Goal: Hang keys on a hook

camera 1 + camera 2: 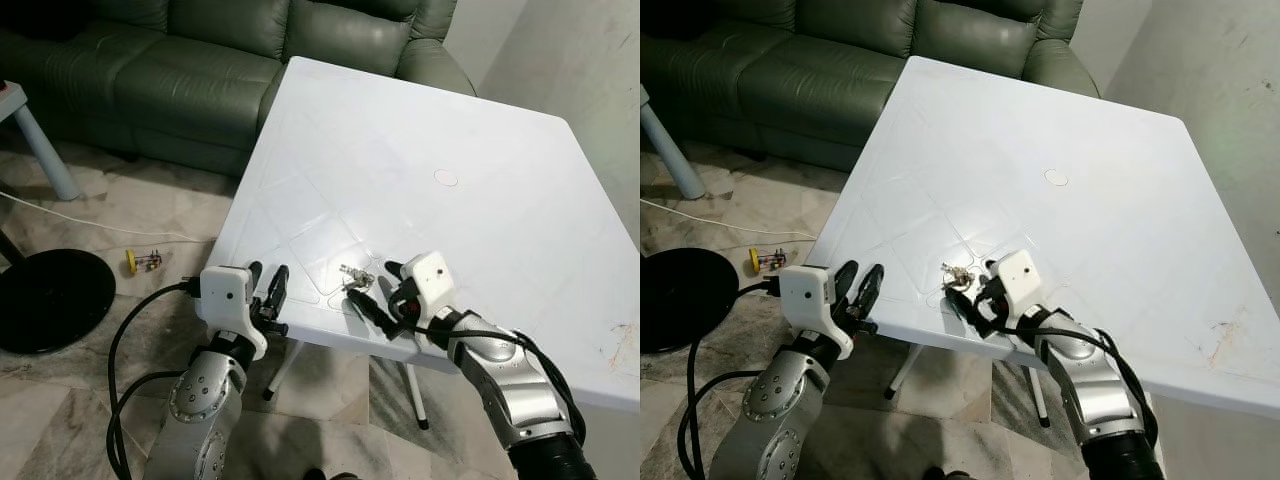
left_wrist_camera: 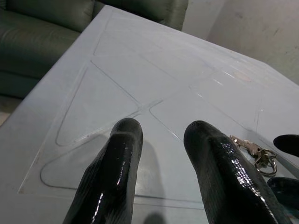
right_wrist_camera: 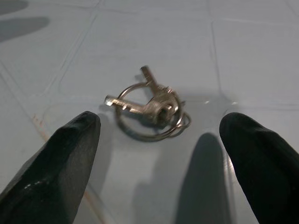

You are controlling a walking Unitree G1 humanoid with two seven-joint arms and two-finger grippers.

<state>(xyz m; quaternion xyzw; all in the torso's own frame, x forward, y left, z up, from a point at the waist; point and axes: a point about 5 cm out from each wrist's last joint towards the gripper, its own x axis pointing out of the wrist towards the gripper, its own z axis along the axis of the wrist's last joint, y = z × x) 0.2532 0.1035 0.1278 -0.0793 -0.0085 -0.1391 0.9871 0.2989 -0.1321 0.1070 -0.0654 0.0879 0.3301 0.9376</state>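
You are looking down at a white plastic table (image 1: 480,150) in a tiled room, with a green sofa (image 1: 200,60) behind its far edge and a black round base (image 1: 45,295) on the floor off to the left, next to a small yellow item (image 1: 131,262) and a white cable.

Your left tool (image 1: 270,290) hovers at the table's near edge, towards the near left corner, its two black fingers (image 2: 117,172) slightly parted and holding nothing.

To its right, the keys (image 1: 355,275) lie flat on the table just inside the near edge: a small bunch on a ring, untouched.

Your right tool (image 1: 375,290) sits immediately beside them, fingers (image 3: 56,154) spread wide with the bunch lying between and just ahead of the tips. The right arm is clearly the nearer one. The keys' blades point roughly across the line of approach, so I judge the ring to be the easier part to pinch.

Nothing stands between tool and keys. No hook is in view, so expect to turn and search for one once the keys are in hand.
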